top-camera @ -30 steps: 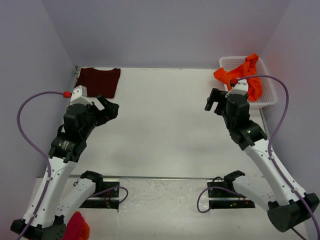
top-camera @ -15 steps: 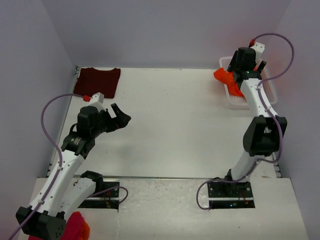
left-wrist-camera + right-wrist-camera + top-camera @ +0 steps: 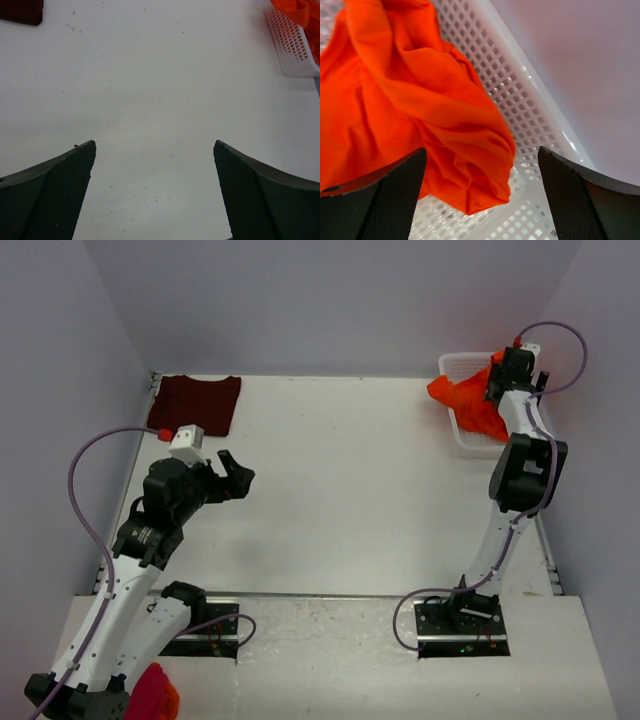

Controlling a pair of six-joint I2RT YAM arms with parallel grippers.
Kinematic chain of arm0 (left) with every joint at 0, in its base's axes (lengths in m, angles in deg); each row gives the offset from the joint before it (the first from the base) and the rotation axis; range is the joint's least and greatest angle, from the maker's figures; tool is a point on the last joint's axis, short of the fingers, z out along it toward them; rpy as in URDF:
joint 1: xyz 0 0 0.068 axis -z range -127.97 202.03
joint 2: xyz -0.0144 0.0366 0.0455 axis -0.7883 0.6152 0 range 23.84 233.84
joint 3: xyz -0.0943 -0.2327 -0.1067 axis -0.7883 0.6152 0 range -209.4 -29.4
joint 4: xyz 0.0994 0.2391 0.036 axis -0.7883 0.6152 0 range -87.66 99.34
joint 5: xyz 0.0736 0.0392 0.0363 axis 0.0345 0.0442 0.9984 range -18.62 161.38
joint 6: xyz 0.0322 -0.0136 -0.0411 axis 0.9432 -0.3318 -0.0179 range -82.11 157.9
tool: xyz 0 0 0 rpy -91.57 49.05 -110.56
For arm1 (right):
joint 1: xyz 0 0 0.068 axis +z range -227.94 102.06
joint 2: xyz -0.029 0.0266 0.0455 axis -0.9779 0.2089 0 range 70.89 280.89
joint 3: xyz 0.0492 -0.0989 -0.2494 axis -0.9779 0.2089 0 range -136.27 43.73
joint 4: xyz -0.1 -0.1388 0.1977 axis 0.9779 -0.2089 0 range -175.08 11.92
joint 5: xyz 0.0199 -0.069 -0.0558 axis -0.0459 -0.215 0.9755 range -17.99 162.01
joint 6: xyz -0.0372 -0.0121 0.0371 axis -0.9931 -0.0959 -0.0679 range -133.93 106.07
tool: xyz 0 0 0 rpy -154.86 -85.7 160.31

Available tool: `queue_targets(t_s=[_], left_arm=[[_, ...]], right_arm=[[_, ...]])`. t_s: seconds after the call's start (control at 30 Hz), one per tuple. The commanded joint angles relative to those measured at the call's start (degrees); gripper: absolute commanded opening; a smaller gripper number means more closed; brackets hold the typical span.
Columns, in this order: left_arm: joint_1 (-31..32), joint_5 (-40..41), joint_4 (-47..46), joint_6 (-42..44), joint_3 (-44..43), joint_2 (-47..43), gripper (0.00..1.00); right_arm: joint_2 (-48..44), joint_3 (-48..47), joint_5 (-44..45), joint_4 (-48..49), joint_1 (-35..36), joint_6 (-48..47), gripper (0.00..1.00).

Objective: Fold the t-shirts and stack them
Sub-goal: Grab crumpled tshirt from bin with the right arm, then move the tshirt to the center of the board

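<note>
Orange t-shirt point(image 3: 420, 110) is lying crumpled in the white basket point(image 3: 520, 100) at far right, spilling leftward over its rim; we are holding our right gripper point(image 3: 481, 149) above it, jaws wide, empty. Only overhead are we seeing the maroon t-shirt point(image 3: 196, 403) whole, flat in the far-left corner, long side along the far edge. Our left gripper point(image 3: 155, 145) is gaping over the table point(image 3: 350, 490).

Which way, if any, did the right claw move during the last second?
Yes. The right claw moved toward the far right corner; it now hangs over the white plastic mesh basket holding the crumpled orange t-shirt.
</note>
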Motion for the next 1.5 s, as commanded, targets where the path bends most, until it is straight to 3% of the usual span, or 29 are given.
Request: queue_targets(t_s=[0.0,0.3,0.4,0.43,0.5,0.53,0.57,0.8,1.0,1.2,1.47], left_arm=[[1.7,1.2,-1.0,2.5,-0.8,0.8,1.00],[2.0,2.1,-0.1,2.8,-2.9,2.5,1.00],[2.0,1.2,-1.5,2.7,-2.4,3.3,1.00],[2.0,1.0,-1.6,2.6,-2.2,3.4,1.00],[2.0,0.6,-1.6,2.5,-2.1,3.4,1.00],[2.0,0.7,-1.6,2.5,-2.0,3.3,1.00],[2.0,0.8,-1.5,2.5,-2.0,3.3,1.00],[2.0,1.2,-3.1,1.8,-0.3,3.9,1.00],[2.0,2.3,-2.6,-0.9,-0.3,5.5,1.00],[2.0,8.1,1.5,-1.7,-3.9,11.0,1.00],[2.0,12.5,4.9,-4.0,-6.1,16.0,1.00]], right_arm=[[1.7,-1.5,1.2,5.1,-1.6,-7.3,0.91],[7.0,-3.6,-2.0,6.4,-4.2,-7.5,0.82],[8.3,-5.8,-3.2,4.4,-4.2,-6.6,0.71],[8.4,-5.8,-3.4,4.8,-4.2,-6.5,0.54],[8.9,-7.2,-4.6,4.2,-4.2,-6.3,0.33],[9.1,-7.8,-4.5,3.7,-4.2,-5.9,0.10],[9.3,-8.2,-4.7,3.3,-4.1,-5.7,0.00],[4.4,-10.5,-7.7,3.4,-2.6,-3.1,0.00],[-3.4,-12.4,-4.8,3.5,4.9,-5.2,0.00],[-12.0,-5.4,-4.5,5.2,12.6,-2.9,0.00],[-18.2,-15.1,2.0,1.6,25.9,-9.8,0.00]])
